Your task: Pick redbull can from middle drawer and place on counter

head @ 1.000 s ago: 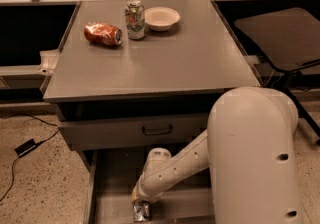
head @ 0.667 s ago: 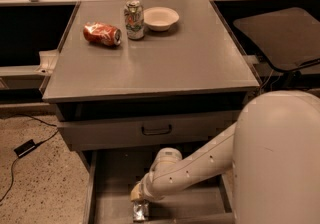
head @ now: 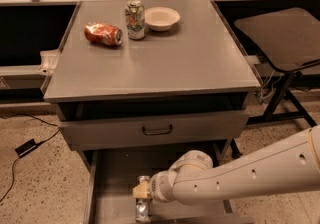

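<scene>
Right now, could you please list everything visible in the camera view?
Square grey metal counter: one, grey, cabinet top.
Red-orange can with white markings: one, lying sideways, counter's far left.
Green-and-white can: one, upright, right of the red-orange can.
Shallow white bowl: one, white, right of the green-and-white can.
Grey drawer front with dark loop handle: one, below the counter.
Wide shallow grey metal drawer: one, pulled open, below that front.
Slim silver-grey can: one, inside the open drawer, near its front.
Dark flat pad: one, right of cabinet.
Black power adapter: one, on the floor, left.
White robot arm: one, reaching into the open drawer from the right.
Gripper: one, tan, at the slim can.
</scene>
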You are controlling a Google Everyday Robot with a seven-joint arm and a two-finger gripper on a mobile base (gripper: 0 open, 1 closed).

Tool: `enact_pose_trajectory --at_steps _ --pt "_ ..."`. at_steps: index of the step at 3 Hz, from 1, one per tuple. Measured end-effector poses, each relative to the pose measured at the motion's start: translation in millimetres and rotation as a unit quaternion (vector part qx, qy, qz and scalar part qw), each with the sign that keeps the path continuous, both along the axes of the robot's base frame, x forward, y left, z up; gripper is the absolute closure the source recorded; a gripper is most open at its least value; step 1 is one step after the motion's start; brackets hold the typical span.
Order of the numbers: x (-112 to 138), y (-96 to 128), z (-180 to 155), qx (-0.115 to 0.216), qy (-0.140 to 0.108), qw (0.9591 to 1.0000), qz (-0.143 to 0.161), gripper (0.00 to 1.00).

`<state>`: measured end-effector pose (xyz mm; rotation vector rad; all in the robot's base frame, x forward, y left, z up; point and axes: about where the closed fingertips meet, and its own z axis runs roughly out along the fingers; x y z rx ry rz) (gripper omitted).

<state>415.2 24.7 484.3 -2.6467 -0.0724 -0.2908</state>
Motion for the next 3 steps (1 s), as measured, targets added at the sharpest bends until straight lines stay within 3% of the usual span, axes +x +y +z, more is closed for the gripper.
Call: enact_pose_trajectory --at_steps 1,2,3 --pt "3.7 9.5 41.1 0.015 -0.028 0.9995 0.006 1.00" --pt "3.8 14.9 75.5 0.025 -0.013 0.9996 0.001 1.00" --pt "0.3 -2.8 90.9 0.020 0.004 0.9998 -0.001 1.00"
